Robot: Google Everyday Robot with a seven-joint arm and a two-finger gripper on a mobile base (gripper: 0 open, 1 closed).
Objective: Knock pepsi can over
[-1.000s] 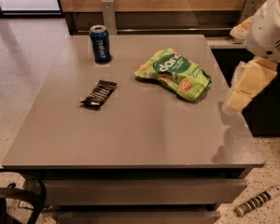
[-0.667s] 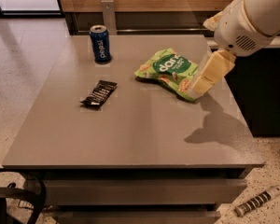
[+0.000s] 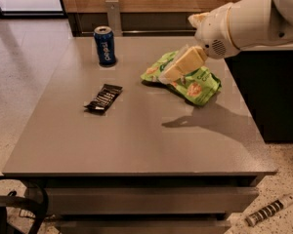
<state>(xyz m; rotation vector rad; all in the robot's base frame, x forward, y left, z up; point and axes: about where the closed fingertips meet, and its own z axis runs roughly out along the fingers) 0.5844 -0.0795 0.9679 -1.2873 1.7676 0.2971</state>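
Observation:
The pepsi can is blue with white lettering and a silver top. It stands upright at the far left of the grey table. My gripper reaches in from the right on a white arm. Its cream fingers point down and to the left, above the green chip bag. The gripper is well to the right of the can and a little nearer, with bare table between them.
A flat black snack wrapper lies left of the table's middle, nearer than the can. A wooden wall with a dark ledge runs behind the table. A dark cabinet stands at the right. A striped object lies on the floor at the lower right.
My arm and gripper have swept left from the table's right edge to over the chip bag. The can, wrapper and bag have not moved.

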